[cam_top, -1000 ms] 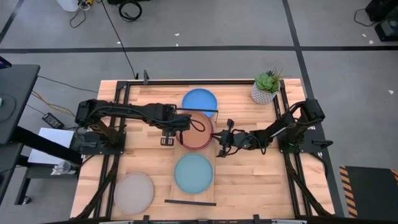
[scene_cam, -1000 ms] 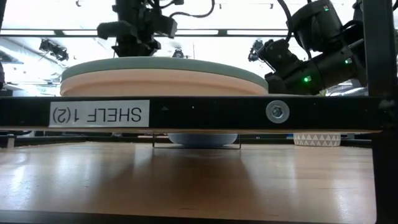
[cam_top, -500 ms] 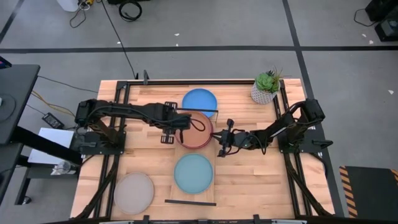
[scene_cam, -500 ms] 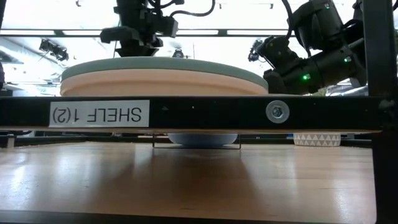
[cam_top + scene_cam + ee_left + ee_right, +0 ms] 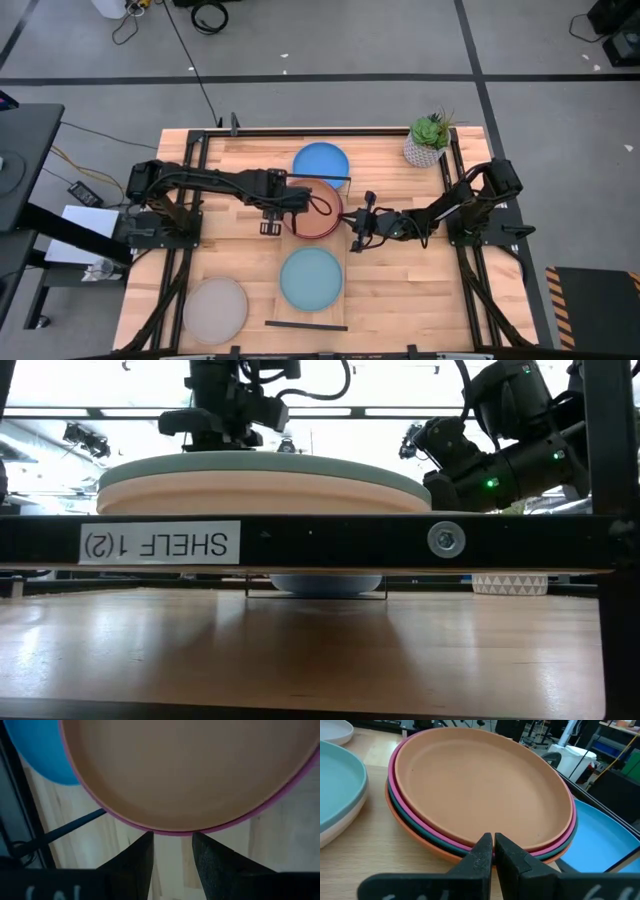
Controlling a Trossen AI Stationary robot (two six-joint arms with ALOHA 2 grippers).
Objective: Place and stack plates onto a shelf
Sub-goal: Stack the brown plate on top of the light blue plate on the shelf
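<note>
On the pale-wood shelf [image 5: 341, 252] a stack of plates [image 5: 318, 210] has a tan plate [image 5: 480, 785] on top, then pink, dark teal and orange. A light blue plate [image 5: 311, 278] lies on a cream one nearer the front. A blue plate [image 5: 321, 162] rests on the tabletop past the shelf's far end. A grey plate [image 5: 215, 308] lies on the tabletop at the front left. My left gripper [image 5: 172, 851] is open, its fingertips at the stack's left rim. My right gripper [image 5: 493, 845] is shut at the stack's right rim. My left gripper has its open fingers [image 5: 142, 855] pointing down, coming from the table's left, just short of the pink rim [image 5: 170, 831]; I cannot tell whether they touch it. My right gripper has its shut fingertips [image 5: 485, 845] against the stack's right rim [image 5: 470, 846], coming level from the table's right; I cannot tell whether they touch it.
A white plant pot [image 5: 428, 140] stands at the far right corner. A black wire frame [image 5: 305, 325] closes the shelf's near end, and another [image 5: 60, 830] runs beside the blue plate. In the low view the light blue and cream plates [image 5: 260, 475] fill the foreground.
My left gripper has stayed over the stack's left rim. The plates have kept their places.
</note>
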